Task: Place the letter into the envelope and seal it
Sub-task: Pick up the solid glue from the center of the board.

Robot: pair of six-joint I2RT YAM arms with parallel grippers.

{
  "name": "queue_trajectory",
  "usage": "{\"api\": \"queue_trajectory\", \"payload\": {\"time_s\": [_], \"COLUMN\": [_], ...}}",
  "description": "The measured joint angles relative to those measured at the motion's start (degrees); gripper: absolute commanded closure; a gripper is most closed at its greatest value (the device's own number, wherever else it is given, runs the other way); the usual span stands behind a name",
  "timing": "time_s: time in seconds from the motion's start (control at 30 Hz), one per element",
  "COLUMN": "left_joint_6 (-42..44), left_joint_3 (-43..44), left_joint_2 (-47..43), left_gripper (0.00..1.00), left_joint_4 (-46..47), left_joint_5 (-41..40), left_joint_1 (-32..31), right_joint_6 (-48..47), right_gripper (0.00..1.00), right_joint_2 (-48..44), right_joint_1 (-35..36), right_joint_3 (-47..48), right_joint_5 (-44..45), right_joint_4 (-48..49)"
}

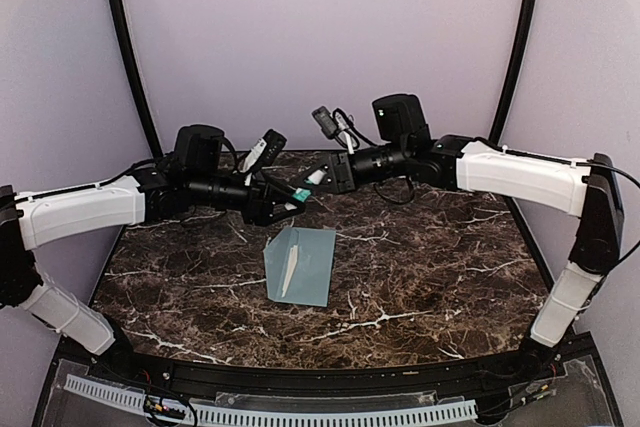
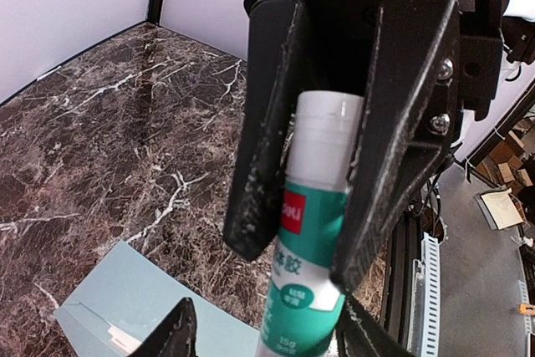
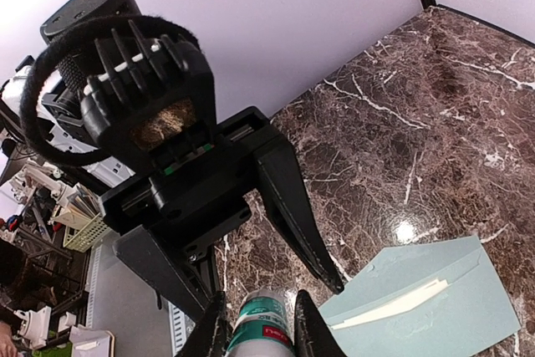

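A white-and-green glue stick [image 1: 300, 193] hangs in the air between both grippers, above the table's far middle. My right gripper [image 1: 314, 178] is shut on its white cap end; in the left wrist view its black fingers [image 2: 259, 165] clamp the cap. My left gripper [image 2: 267, 317] stands open around the green end, with a gap on one side. The pale blue-grey envelope [image 1: 300, 265] lies flat below, flap open, a thin white strip at its opening. The letter is hidden but for that white edge. The right wrist view shows the glue stick [image 3: 261, 328] between my right gripper's [image 3: 257, 298] fingers.
The dark marble table [image 1: 430, 267] spreads round the envelope [image 3: 435, 307]. Black frame posts stand at the back corners [image 1: 125, 57], and a white perforated rail [image 1: 260, 412] runs along the near edge. Cables hang by the right wrist camera [image 1: 335, 125].
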Motion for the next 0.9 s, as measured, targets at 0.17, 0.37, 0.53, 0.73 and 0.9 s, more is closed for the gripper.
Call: {"api": "queue_trajectory", "payload": {"time_s": [0.17,0.37,0.53,0.73,0.9], "left_joint_6": [-0.31,-0.44,-0.44,-0.11,0.48], "left_joint_3": [0.0,0.0,-0.02,-0.02,-0.02], "left_joint_2": [0.26,0.48,0.66,1.01,1.25], "left_gripper": [0.54,0.63,0.7,0.75,0.82], "left_joint_4": [-0.02,-0.02,-0.04,-0.02,0.0], "left_joint_5": [0.5,0.83,0.96,1.66,1.97], "left_joint_1": [0.0,-0.11,-0.11,-0.17,-0.37], "right_joint_6": [-0.15,-0.68,-1.05,-1.27,-1.25], "right_gripper": [0.8,0.8,0.8,0.81,0.81], "right_joint_2": [0.61,1.88,2.71,2.8,2.8], "right_joint_1": [0.15,0.33,0.33,0.33,0.33], "right_joint_3": [1.18,1.86,2.25,2.25,2.25], "right_joint_5": [-0.28,-0.68,-0.87,-0.81,-0.98], "right_joint_4": [-0.66,-1.97,-2.32,-2.82,-3.17]}}
